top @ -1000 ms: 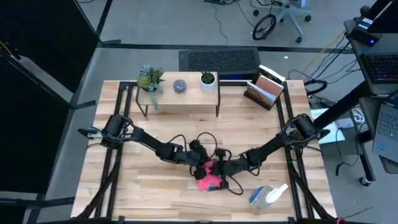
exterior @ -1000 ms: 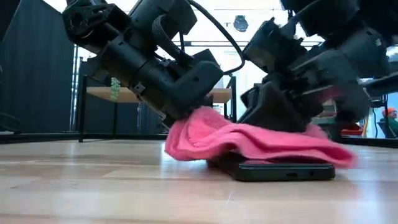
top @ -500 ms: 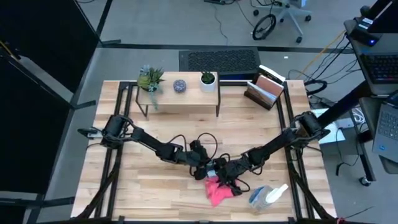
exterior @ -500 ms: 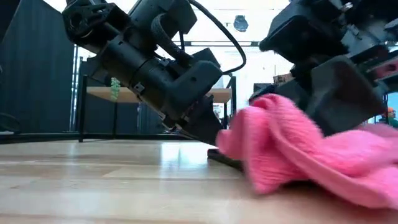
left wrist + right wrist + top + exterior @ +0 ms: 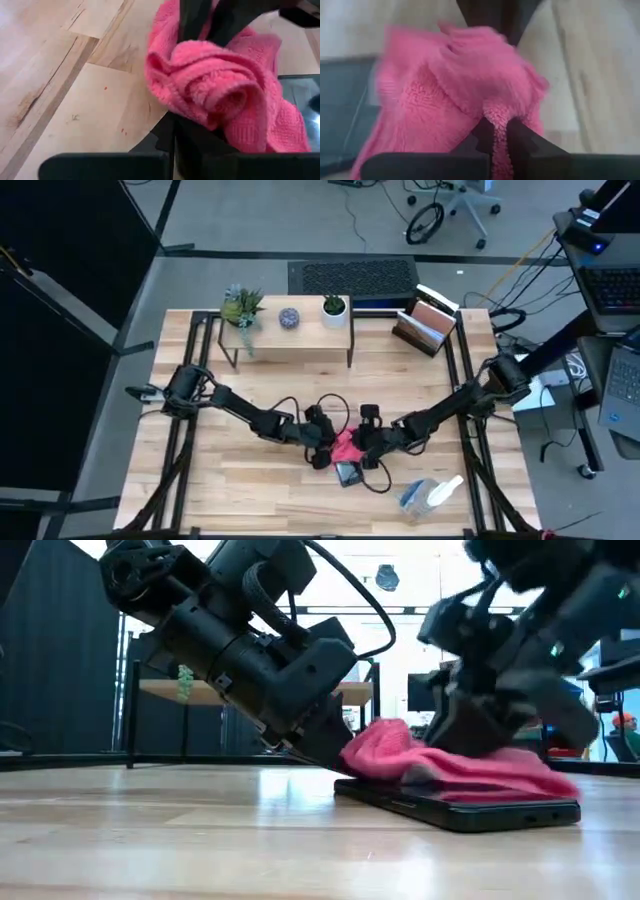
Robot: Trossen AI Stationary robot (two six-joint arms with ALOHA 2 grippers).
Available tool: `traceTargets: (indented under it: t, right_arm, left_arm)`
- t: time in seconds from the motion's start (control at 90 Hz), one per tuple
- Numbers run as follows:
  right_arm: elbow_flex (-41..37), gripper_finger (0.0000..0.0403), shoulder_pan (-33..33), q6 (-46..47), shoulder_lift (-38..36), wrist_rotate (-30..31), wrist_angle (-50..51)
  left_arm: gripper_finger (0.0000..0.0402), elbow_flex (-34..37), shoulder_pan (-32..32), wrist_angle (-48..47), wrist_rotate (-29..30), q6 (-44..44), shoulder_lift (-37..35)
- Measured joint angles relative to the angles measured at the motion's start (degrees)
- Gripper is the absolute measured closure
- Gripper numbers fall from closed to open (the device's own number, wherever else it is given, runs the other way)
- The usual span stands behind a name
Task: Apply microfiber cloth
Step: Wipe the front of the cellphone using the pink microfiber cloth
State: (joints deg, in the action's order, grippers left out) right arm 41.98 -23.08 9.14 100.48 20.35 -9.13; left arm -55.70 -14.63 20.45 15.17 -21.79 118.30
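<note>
I have the cloth [image 5: 347,444] bunched on the far end of the phone [image 5: 349,473], near the middle of the table [image 5: 260,400]. My right gripper [image 5: 500,134] has its fingers pinched tight on a fold of pink fabric, pressing it down onto the glass. My left gripper [image 5: 174,131] sits just left of the cloth, low at the phone's edge; I cannot tell from here whether its fingers are parted or holding anything. The near half of the phone lies bare. The spray bottle [image 5: 428,494] stands upright to the right, nearer the table's front edge.
</note>
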Motion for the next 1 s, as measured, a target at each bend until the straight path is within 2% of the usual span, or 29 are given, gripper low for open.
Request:
traceTargets:
  t: [0.089,0.211,0.467,0.622,0.711,0.822,1.0]
  right_arm:
    - [0.2,0.0397,-0.2,-2.1,0.6,-9.2,-3.2]
    - [0.2,0.0397,-0.4,-1.7,0.6,-18.8,-4.8]
    - [0.1,0.0397,-0.5,0.1,0.6,-33.0,-3.6]
    - [0.3,0.0397,-0.5,1.6,-4.2,-29.3,2.0]
    - [0.3,0.0397,-0.5,-0.3,-5.6,-23.9,-5.1]
    - [0.5,0.0397,-1.0,-3.2,-3.8,-22.3,-17.8]
    - [2.1,0.0397,-1.4,-3.9,2.6,-17.7,-20.5]
  left_arm:
    - [0.0402,0.0,0.0,0.1,-0.1,-0.2,0.0]
    - [0.0402,0.0,0.0,0.1,-0.1,-0.2,0.0]
    - [0.0402,0.0,0.1,0.1,-0.1,1.0,0.0]
    - [0.0402,0.0,0.1,0.3,-0.1,1.1,0.0]
    - [0.0402,0.0,0.1,1.0,-0.1,1.1,0.1]
    - [0.0402,0.0,0.1,2.2,0.0,1.1,0.1]
    - [0.0401,0.0,0.0,3.5,0.1,1.1,0.1]
